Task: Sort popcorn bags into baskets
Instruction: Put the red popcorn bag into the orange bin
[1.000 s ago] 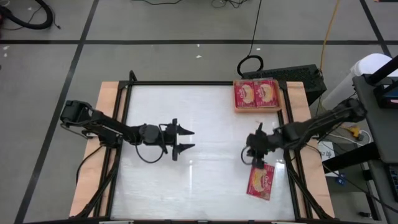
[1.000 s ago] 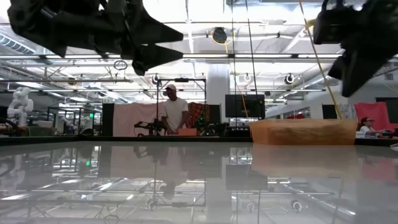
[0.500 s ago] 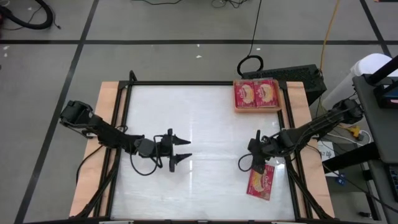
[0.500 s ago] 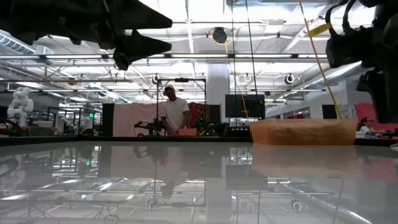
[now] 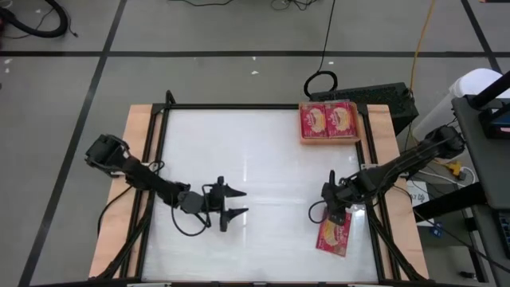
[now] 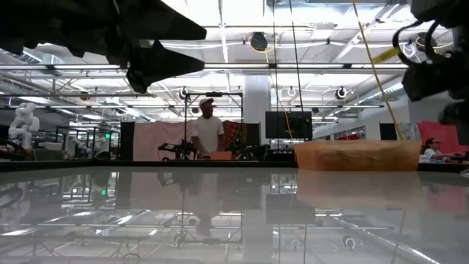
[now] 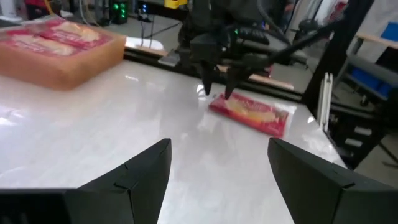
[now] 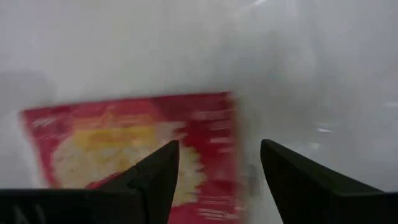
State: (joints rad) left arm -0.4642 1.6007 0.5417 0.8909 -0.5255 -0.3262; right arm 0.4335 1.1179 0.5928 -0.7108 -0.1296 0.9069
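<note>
The glossy worktop (image 6: 234,220) runs level toward the room and mirrors the ceiling lights. The orange tray (image 6: 357,155) sits at its far edge. The left gripper (image 6: 165,45) hangs high, jaws apart. A person (image 6: 208,132) stands at a bench beyond.

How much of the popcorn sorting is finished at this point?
Two red popcorn packets already lie in the shallow orange tray. The right gripper, open, hovers over the last red packet on the white table, not gripping it. The left gripper waits open at the table's middle.
</note>
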